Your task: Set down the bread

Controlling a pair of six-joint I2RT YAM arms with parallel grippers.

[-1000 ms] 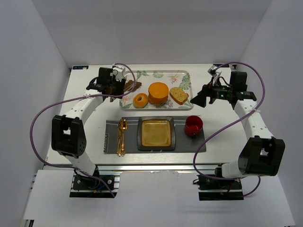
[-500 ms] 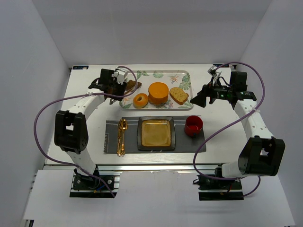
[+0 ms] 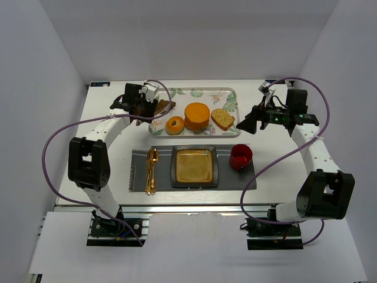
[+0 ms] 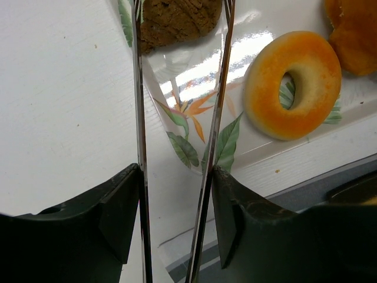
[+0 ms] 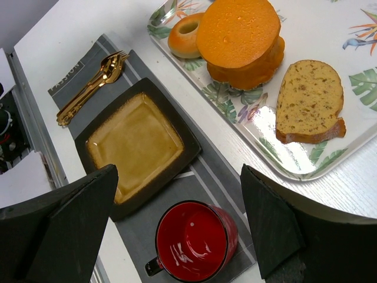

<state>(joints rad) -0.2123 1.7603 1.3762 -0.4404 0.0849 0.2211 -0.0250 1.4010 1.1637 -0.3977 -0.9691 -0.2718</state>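
Note:
The bread [image 4: 177, 20], a dark brown lumpy pastry, lies at the left edge of the floral tray [image 4: 194, 71] between the tips of metal tongs [image 4: 140, 118]. My left gripper [image 4: 177, 188] is shut on the tongs' two arms, and the arms touch both sides of the bread. In the top view the bread [image 3: 160, 106] is at the tray's left rim, just right of my left gripper [image 3: 141, 105]. My right gripper [image 3: 250, 121] is open and empty, hovering right of the tray above the red cup [image 5: 191, 242].
The tray [image 3: 227, 94] also holds a glazed ring donut [image 4: 293, 85], an orange round cake [image 3: 197, 116] and a speckled bread slice [image 3: 222, 119]. On the grey placemat [image 3: 138, 154] lie gold cutlery [image 3: 151, 170], a square brown plate [image 3: 194, 165] and the red cup [image 3: 240, 157].
My left gripper has shifted slightly right and back with the tongs, and the bread has shifted slightly with them at the tray's left rim. The right arm has not moved.

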